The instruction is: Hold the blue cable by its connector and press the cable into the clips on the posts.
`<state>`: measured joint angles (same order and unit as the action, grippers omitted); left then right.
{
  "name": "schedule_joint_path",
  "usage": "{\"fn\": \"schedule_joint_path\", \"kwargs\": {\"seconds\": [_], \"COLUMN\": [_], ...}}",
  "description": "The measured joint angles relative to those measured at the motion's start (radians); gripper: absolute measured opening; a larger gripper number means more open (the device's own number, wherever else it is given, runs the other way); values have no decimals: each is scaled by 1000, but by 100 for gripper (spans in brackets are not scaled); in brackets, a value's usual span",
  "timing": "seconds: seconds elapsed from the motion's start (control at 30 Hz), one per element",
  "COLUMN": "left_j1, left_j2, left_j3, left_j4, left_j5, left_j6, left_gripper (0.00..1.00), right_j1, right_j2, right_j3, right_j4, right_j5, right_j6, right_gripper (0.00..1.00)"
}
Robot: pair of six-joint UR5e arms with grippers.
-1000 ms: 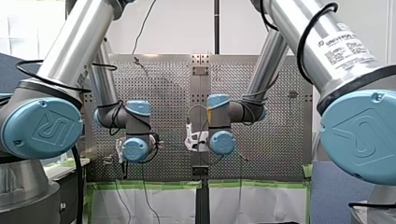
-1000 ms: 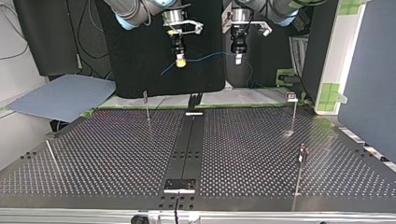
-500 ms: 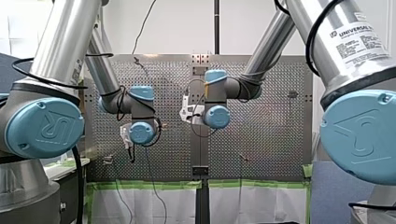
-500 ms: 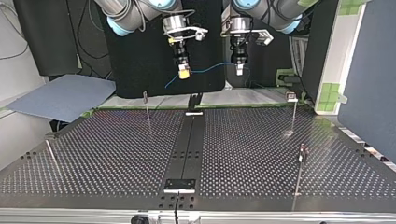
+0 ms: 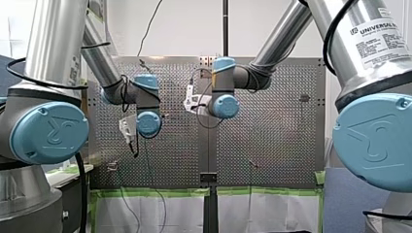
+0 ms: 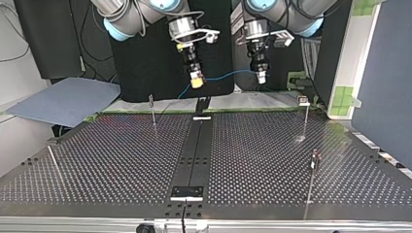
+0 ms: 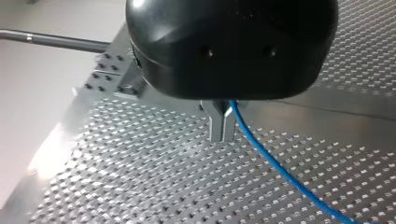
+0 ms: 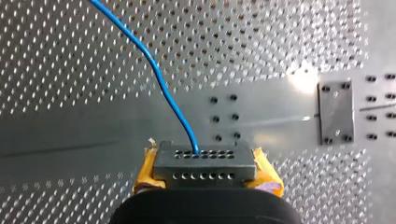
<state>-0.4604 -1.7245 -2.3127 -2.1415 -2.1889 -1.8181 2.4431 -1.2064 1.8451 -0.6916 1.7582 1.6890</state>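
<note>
Connector (image 8: 205, 162) clamped by right gripper (image 6: 196, 82), cable (image 8: 161, 81) trailing

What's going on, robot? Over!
Right claw shut on connector. Left claw shut on blue cable. Cable strung between them, clear of the posts. Nothing in the way.

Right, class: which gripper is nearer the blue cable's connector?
My right gripper: the connector sits clamped between its yellow pads. My left gripper is further along the blue cable, gripping the wire itself, apart from the connector.
</note>
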Motion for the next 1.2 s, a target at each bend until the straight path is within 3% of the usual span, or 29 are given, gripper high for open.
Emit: {"fn": "schedule_joint_path", "kwargs": {"seconds": [0.2, 0.4, 0.73, 1.2], "left_j1": [9, 21, 49, 102], "left_j2": [47, 104, 189, 304], "left_j3": [45, 82, 139, 210], "left_j4": [-47, -103, -189, -304], "left_j5": [-7, -48, -81, -82], "left_j6": [-38, -65, -66, -44], "left_gripper": [0, 0, 0, 0], "right_j1": [0, -3, -3, 15], "right_j2": [1, 10, 65, 75], "right_j3": [-47, -92, -168, -294], "right_j4": [31, 49, 103, 228], "right_j5": [-55, -101, -139, -154], "right_j6": [6, 20, 22, -7], "right_gripper": [0, 0, 0, 0]}}
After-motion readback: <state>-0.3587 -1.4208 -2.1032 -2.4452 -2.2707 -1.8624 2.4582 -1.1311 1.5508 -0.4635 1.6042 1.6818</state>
